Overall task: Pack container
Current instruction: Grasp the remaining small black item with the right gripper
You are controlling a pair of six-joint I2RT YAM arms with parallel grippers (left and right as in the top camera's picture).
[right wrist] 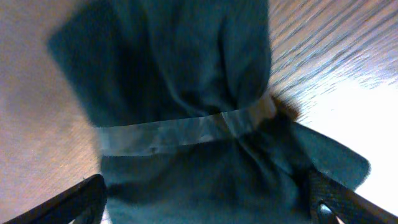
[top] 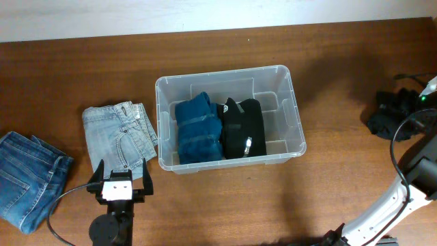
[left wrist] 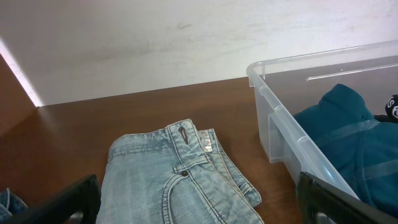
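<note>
The clear plastic container point(top: 225, 74) stands mid-table and holds a teal folded garment point(top: 198, 130) and a black garment point(top: 243, 126) side by side. In the left wrist view its rim point(left wrist: 273, 106) is at the right, with the teal garment point(left wrist: 348, 137) inside. My left gripper point(top: 121, 179) is open and empty at the near edge of folded light-blue jeans point(top: 119, 133), which lie well below its fingers point(left wrist: 202, 202). My right gripper point(right wrist: 205, 205) is open right over a dark teal garment point(right wrist: 186, 93) with a taped band, lying at the far right point(top: 390, 117).
A second, darker pair of folded jeans point(top: 27, 178) lies at the far left edge of the table. The light jeans point(left wrist: 174, 180) lie just left of the container wall. The white wall runs along the table's back edge.
</note>
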